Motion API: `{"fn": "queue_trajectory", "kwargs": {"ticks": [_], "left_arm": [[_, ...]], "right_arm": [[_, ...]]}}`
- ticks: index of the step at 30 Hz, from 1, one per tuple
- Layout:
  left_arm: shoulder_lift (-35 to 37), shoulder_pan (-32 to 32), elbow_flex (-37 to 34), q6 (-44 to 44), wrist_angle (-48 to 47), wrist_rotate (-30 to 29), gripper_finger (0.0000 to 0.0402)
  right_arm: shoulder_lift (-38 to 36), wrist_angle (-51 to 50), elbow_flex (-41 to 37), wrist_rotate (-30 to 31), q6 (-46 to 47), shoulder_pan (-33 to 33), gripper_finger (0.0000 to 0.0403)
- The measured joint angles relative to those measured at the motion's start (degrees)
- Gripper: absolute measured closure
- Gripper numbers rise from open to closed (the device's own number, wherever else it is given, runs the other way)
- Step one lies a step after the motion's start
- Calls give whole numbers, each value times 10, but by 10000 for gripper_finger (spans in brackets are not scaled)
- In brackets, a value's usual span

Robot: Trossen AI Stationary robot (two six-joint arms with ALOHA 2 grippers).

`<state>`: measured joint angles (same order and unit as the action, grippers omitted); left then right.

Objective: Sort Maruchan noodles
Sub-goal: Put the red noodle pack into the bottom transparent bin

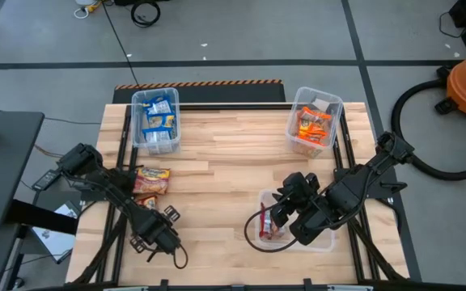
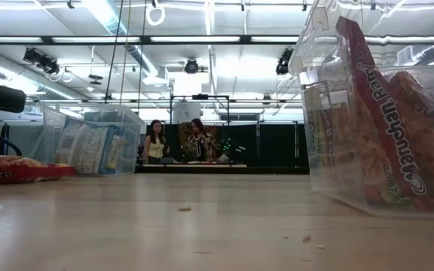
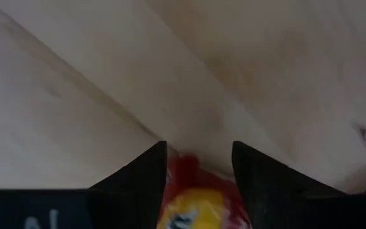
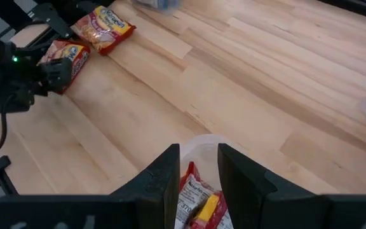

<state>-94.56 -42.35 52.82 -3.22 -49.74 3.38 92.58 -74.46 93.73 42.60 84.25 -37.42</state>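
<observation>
Sorting ramen packets: both pincers over red packets

Reaching down at the left side of the wooden table, the left pincer has its tip against a red-and-yellow noodle packet. Its own wrist camera sees this packet right at its tip, low over the boards. Whether the left pincer is clamped on it or only placed at it cannot be told. A second red packet lies just beyond the first, on the far side of the pincer, touching or nearly touching it.

Farther out from the left pincer, at the table's far edge, stands a clear bin holding blue-and-yellow packets.

The right pincer hangs over the near clear bin on the right side of the table. It is part open and holds nothing; a red packet shows between its two dark fingers, well below them in the bin. From table height this packet stands tilted inside the bin's wall, beside another packet in the bin.

Beyond the right pincer, at the far edge, another clear bin holds orange packets. The two pincers are well apart, with bare boards between them.
</observation>
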Motion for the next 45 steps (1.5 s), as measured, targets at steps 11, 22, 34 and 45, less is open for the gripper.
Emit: {"fn": "queue_trajectory", "kwargs": {"ticks": [11, 22, 34, 45], "left_arm": [[1, 24, -23, -60, 12, 12, 230], [4, 24, -53, -98, 37, -10, 236], [27, 56, -57, -63, 13, -12, 373], [98, 104, 53, -34, -75, -33, 398]], "right_arm": [[0, 8, 0, 1, 0, 2, 291], [0, 18, 0, 3, -4, 1, 291], [0, 19, 0, 13, -20, 6, 291], [1, 89, 14, 42, -213, 34, 291]]}}
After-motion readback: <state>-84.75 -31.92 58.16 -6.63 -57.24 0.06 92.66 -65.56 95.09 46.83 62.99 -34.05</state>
